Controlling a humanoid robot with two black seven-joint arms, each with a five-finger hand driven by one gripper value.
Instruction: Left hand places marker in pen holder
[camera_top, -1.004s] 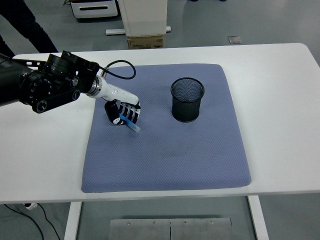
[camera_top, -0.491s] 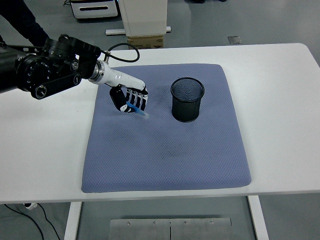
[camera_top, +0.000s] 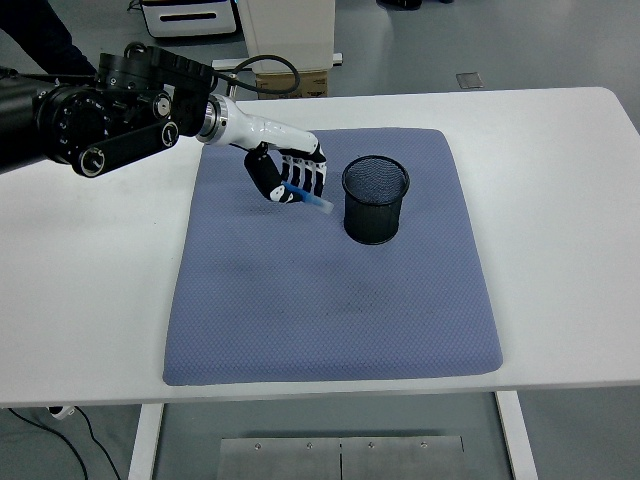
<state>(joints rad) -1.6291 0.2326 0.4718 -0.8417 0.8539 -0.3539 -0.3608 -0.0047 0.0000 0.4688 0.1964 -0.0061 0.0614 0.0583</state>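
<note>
Left robot hand (camera_top: 288, 175) grasps the marker (camera_top: 309, 198), long axis pointing toward 4 o'clock, tip just beside the holder (camera_top: 375, 199), which lies at 3 o'clock.

marker (camera_top: 312, 197) mostly hidden in left hand (camera_top: 288, 174) (blue tip shows); arm cut at left edge.

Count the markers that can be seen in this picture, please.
1. A single blue marker is held in the left robot hand, above the blue-grey padded mat, just left of the black mesh pen holder. The holder's inside is dark, so another could be hidden there.
</note>
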